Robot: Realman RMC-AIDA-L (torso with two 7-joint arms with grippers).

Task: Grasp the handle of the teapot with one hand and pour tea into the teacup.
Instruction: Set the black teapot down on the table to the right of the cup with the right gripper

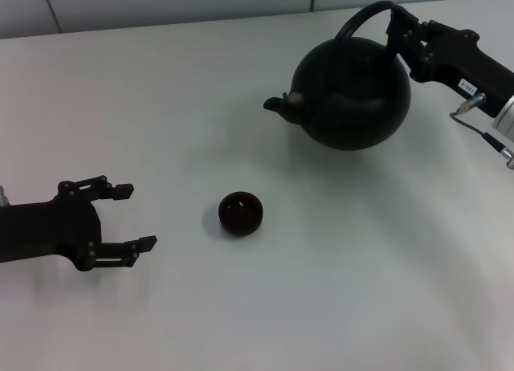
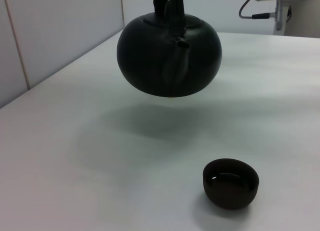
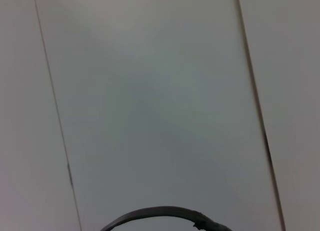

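The left gripper (image 1: 136, 218) rests low over the white table (image 1: 337, 291) with its two fingers spread wide and nothing between them. Ahead of its open fingertips, with bare tabletop between, sits the teacup (image 1: 241, 213), upright, dark liquid showing inside it in the left wrist view (image 2: 230, 182). Nothing stands between that gripper and the cup.

Farther right, the teapot (image 1: 352, 92) hangs clear of the table, its shadow lying on the surface below in the left wrist view (image 2: 169, 55). Its spout points toward the left gripper's side, well apart from the cup. The right gripper (image 1: 404, 30) is clamped on the handle (image 1: 361, 19) at its right-hand end, the pot hanging below and to the gripper's left. A small white label sits on the right arm; its writing cannot be read. Open tabletop surrounds the cup on every side, and a pale wall runs beyond the table's far edge.
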